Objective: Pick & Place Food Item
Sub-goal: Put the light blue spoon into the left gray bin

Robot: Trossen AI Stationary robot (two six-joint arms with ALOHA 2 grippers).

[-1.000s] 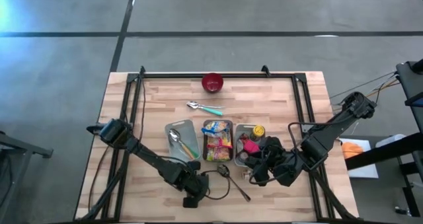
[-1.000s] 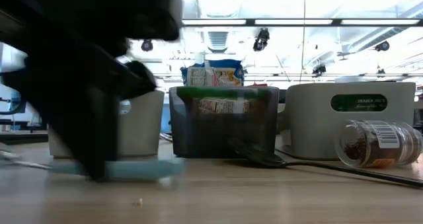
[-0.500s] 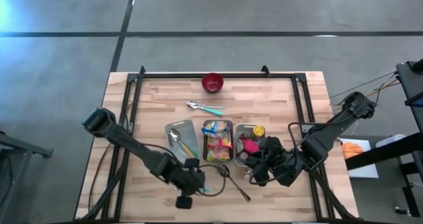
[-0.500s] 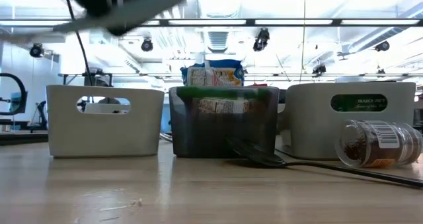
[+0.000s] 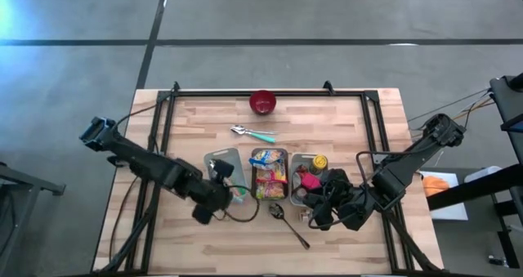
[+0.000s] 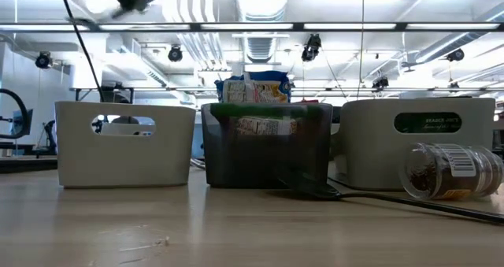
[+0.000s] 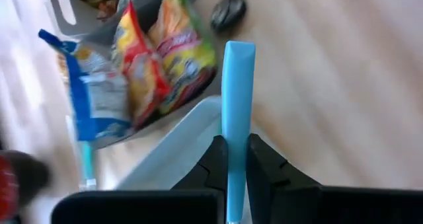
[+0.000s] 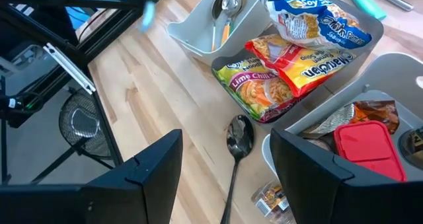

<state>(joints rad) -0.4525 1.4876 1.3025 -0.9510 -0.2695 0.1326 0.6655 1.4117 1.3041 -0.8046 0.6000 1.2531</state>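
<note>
Above the near edge of the white bin (image 5: 225, 172) the left gripper (image 7: 236, 159) hangs, pinching a blue utensil handle (image 7: 237, 98) — noodle packets (image 5: 270, 174) fill the middle bin (image 6: 266, 145). Near the right-hand bin waits the right gripper (image 8: 225, 159), fingers spread.

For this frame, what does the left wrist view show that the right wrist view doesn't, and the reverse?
Only the left wrist view shows close up the left gripper shut on a blue handle, above the edge of the pale bin.

Only the right wrist view shows the red-lidded container in the right-hand bin, the small jar lying on the table, the utensils standing in the pale bin, and the right gripper, open and holding nothing.

Both show the noodle packets in the middle bin and the dark spoon lying on the wood.
</note>
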